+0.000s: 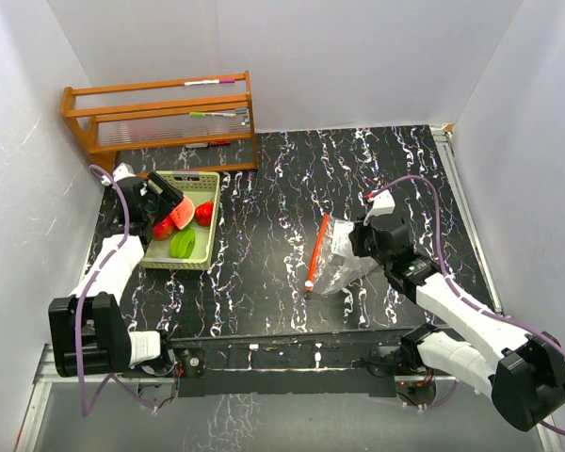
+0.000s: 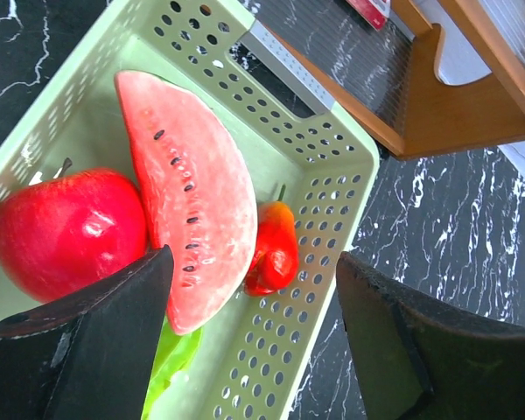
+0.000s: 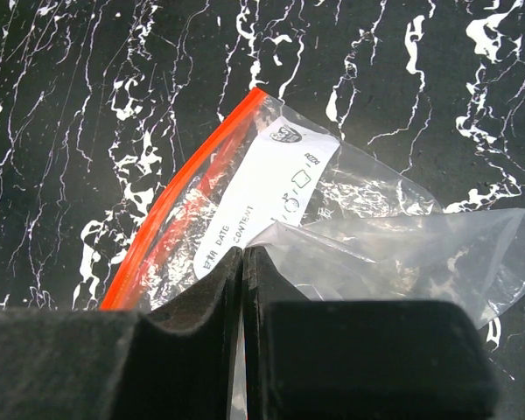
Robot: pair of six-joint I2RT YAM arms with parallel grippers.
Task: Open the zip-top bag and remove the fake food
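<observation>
The clear zip-top bag [image 1: 339,259] with a red zip strip [image 1: 317,252] and white label [image 3: 262,192] lies on the black marbled table right of centre, looking empty. My right gripper [image 3: 243,252] is shut, pinching a fold of the bag's plastic. The fake food lies in the pale green slotted basket [image 1: 205,254] at the left: a watermelon slice [image 2: 188,184], a red apple [image 2: 66,232], a small red piece [image 2: 274,254] and a green piece [image 2: 171,367]. My left gripper [image 2: 254,306] is open and empty just above the basket's side wall, next to the watermelon slice.
A wooden rack [image 1: 160,113] with pens stands at the back left, close behind the basket. White walls enclose the table on the left, back and right.
</observation>
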